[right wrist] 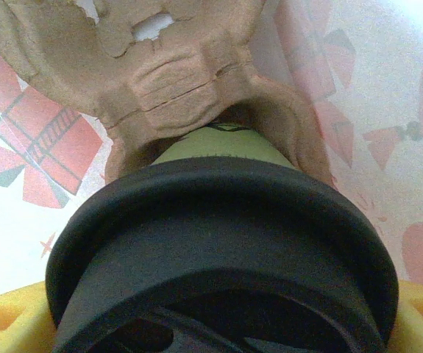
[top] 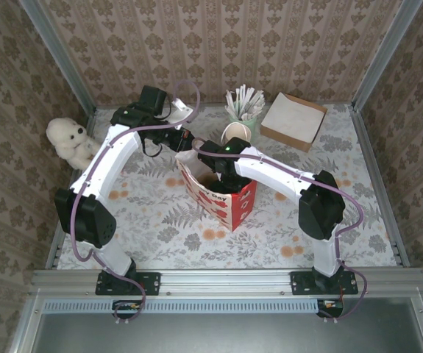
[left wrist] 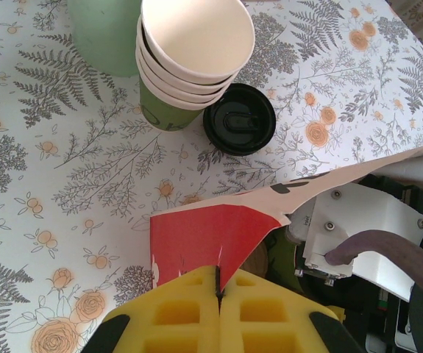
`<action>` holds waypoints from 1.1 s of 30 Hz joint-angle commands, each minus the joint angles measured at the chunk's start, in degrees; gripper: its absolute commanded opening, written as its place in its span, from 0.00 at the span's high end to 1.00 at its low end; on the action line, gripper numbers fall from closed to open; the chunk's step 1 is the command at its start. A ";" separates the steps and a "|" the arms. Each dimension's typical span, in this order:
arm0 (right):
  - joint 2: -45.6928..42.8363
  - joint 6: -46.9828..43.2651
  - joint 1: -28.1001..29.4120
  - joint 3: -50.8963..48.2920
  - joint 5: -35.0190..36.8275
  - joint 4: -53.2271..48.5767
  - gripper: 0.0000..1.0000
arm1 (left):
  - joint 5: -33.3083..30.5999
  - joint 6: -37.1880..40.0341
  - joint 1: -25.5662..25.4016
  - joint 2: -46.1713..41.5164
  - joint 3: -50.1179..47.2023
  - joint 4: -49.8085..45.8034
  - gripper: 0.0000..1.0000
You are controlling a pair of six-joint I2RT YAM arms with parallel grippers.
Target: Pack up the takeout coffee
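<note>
Coffee (right wrist: 218, 243) upright in bag (top: 229, 206), lid up, base in pulp carrier (right wrist: 174, 81).

Taking the red-and-white bag (top: 229, 206) as dial centre in the overhead view, the bench (top: 160, 220) lies bare from 5 to 8 o'clock. A stack of cream cups (top: 237, 134), a loose black lid (left wrist: 239, 118), the cup of white sticks (top: 244, 110) and a brown box (top: 293, 120) crowd 12 to 2, and a plush bear (top: 68, 140) sits far out at 10. The bag's mouth is occupied: the left gripper (left wrist: 218, 290) pinches the rim at 11, the right gripper (top: 215, 175) reaches inside from 3 holding the takeout coffee (right wrist: 218, 243), and there the bag walls press close either side with a brown pulp carrier (right wrist: 174, 73) just ahead.
</note>
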 commanded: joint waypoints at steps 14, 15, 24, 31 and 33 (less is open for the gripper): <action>0.06 0.26 -0.59 -0.74 0.65 -0.20 0.41 | 1.06 1.16 -0.04 0.20 1.65 -0.75 1.00; 0.12 0.11 -0.62 -0.64 0.62 0.14 0.41 | 1.16 1.17 -0.09 0.25 1.62 -0.77 1.00; 1.09 -0.30 -1.41 -1.51 0.89 2.08 0.42 | 1.32 1.15 -0.09 0.27 1.64 -0.64 1.00; 2.38 -0.84 -1.83 -4.45 0.57 3.96 0.42 | 1.33 0.81 0.00 0.25 1.76 -0.77 1.00; 2.65 -0.89 -1.79 -4.91 0.47 4.21 0.42 | 1.35 0.85 -0.02 0.29 1.77 -0.74 1.00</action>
